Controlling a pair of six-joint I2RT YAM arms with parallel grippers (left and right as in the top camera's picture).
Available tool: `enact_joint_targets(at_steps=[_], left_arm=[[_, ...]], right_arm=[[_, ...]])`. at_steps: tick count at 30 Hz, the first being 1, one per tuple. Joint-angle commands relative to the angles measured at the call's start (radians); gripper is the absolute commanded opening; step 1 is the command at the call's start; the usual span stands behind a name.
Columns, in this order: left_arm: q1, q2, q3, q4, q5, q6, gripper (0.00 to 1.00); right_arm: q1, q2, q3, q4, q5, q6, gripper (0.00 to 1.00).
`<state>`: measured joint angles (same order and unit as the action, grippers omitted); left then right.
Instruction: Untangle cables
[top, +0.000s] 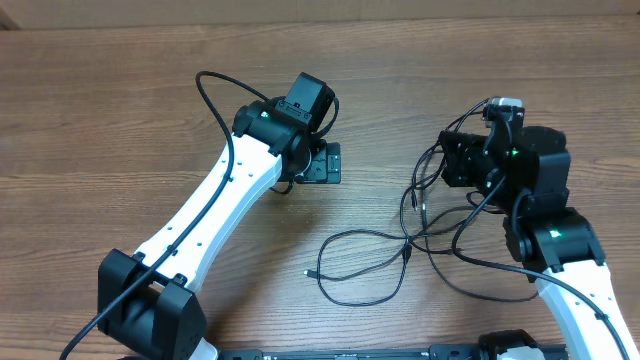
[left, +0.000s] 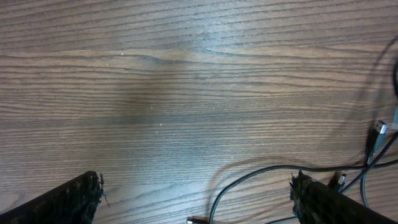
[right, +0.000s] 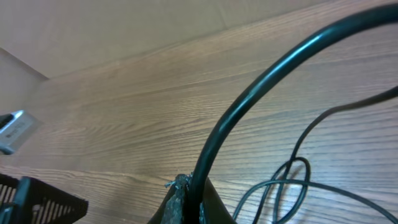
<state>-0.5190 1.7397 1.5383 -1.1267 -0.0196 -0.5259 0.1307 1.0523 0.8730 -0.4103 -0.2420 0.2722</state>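
Thin black cables (top: 372, 262) lie looped on the wooden table, crossing in a knot (top: 410, 240) between the arms, with a small plug tip (top: 307, 272) at the left end. My left gripper (top: 326, 165) is open and empty, hovering left of the loops. In the left wrist view its jaws (left: 196, 186) frame bare table, with a cable strand (left: 267, 169) and a plug (left: 378, 129) to the right. My right gripper (top: 456, 160) is shut on one cable (right: 249, 93), which rises from its fingertips (right: 193, 194). More loops (right: 292, 180) lie behind.
The wooden table (top: 120, 100) stretches wide to the left and back. The left arm's silvery wrist camera (right: 12, 129) and a black block (right: 37, 200) show at the left edge of the right wrist view. The robot base bar (top: 350, 352) runs along the front edge.
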Motion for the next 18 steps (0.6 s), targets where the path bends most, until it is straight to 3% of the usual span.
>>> enact_joint_targets(at_steps=[1,18], left_arm=[[0.003,0.008,0.013,0.002,-0.01,-0.021,1.0],[0.003,0.007,0.013,0.002,-0.01,-0.021,1.0]], right_arm=[[-0.001,-0.021,0.086,-0.027,0.021,-0.039,0.04],[-0.001,-0.021,0.314,-0.116,0.028,-0.066,0.04]])
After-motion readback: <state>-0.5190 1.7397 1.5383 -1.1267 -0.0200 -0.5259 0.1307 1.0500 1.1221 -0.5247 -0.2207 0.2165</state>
